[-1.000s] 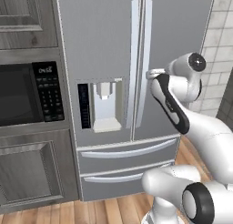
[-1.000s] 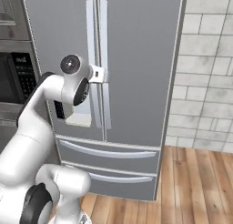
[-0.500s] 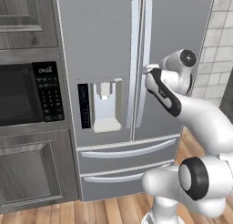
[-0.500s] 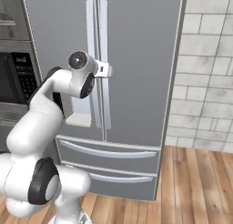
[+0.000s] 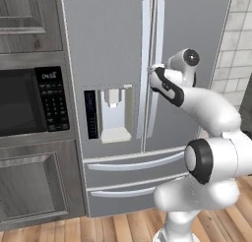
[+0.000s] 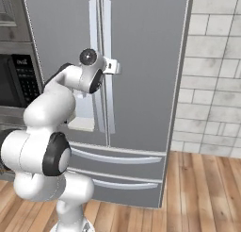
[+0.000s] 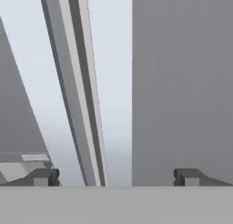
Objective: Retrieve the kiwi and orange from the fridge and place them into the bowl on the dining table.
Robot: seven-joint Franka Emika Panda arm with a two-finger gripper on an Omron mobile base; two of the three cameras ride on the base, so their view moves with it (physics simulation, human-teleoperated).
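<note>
Reaching further forward than a second ago, the gripper (image 7: 116, 177) now sits just before the closed fridge (image 5: 118, 44), fingers spread wide just short of the right door handle (image 7: 93, 100). Opening is the step in hand; next, close on that handle and pull. Kiwi and orange presumably inside, unseen.

Base views flank arm, share fridge (image 5: 147, 69); hand view close on handle (image 7: 73, 82).
</note>
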